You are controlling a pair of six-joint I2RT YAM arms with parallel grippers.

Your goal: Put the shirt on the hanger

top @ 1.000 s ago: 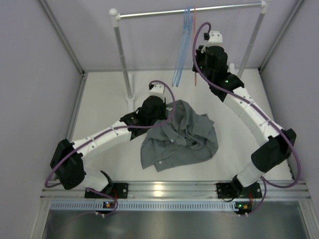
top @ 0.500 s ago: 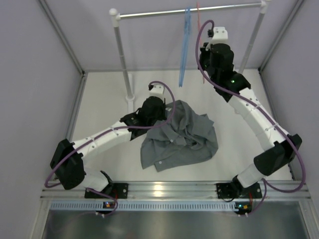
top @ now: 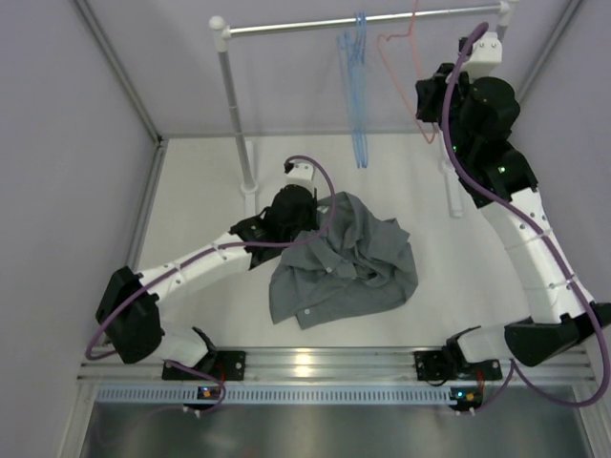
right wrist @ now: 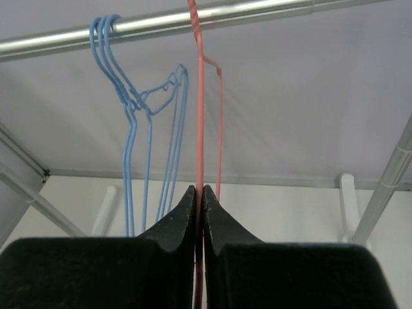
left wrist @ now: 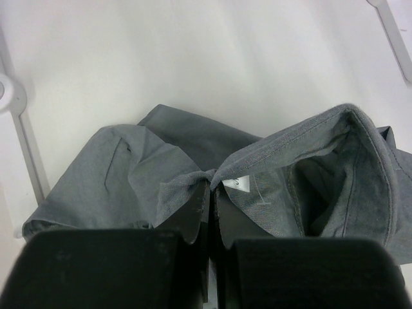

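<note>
The grey shirt (top: 348,262) lies crumpled on the white table in the top view. My left gripper (top: 304,215) is shut on its collar (left wrist: 283,154) beside the small white neck label (left wrist: 239,182), at the shirt's upper left. The pink wire hanger (top: 401,72) is held up at the rail at the back right, tilted. My right gripper (right wrist: 200,188) is shut on one thin pink wire of the hanger (right wrist: 199,103), with the hook lifted off the rail. In the top view my right gripper (top: 431,103) sits at the hanger's lower right.
A silver clothes rail (top: 363,19) on white posts (top: 234,105) spans the back. Light blue hangers (top: 355,86) hang left of the pink one and also show in the right wrist view as light blue hangers (right wrist: 138,109). Grey walls close in both sides.
My right arm has swung right and up along the rail, dragging the pink hanger away from the blue ones, which still hang bunched together. Left arm and shirt have not moved.
</note>
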